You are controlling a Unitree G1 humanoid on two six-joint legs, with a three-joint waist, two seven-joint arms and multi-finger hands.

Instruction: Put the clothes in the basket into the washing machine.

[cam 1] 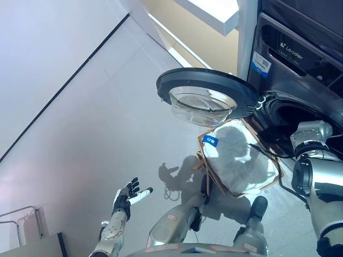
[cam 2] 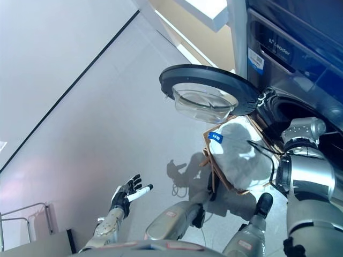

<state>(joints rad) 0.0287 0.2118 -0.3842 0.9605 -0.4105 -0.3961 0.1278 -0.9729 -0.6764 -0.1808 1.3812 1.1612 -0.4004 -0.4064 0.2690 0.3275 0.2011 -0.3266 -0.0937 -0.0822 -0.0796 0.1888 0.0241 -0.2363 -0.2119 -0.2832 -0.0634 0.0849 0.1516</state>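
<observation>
A dark washing machine [cam 1: 289,53] stands at the right. Its round door [cam 1: 206,91] with a glass bowl is swung wide open, and the dark drum opening [cam 1: 300,115] shows behind it. In front of the opening a brown-framed basket [cam 1: 202,155] sits tilted, filled with white fabric [cam 1: 238,160] that carries a blue tag. My right arm reaches up beside the basket toward the drum opening; its hand is hidden. My left hand [cam 1: 127,197] hovers open over the floor at the lower left, far from the basket, holding nothing.
A metal wire rack [cam 1: 21,219] stands at the lower left corner. A white ledge [cam 1: 214,13] juts out beside the machine at the top. A thin dark line [cam 1: 64,91] runs across the pale floor.
</observation>
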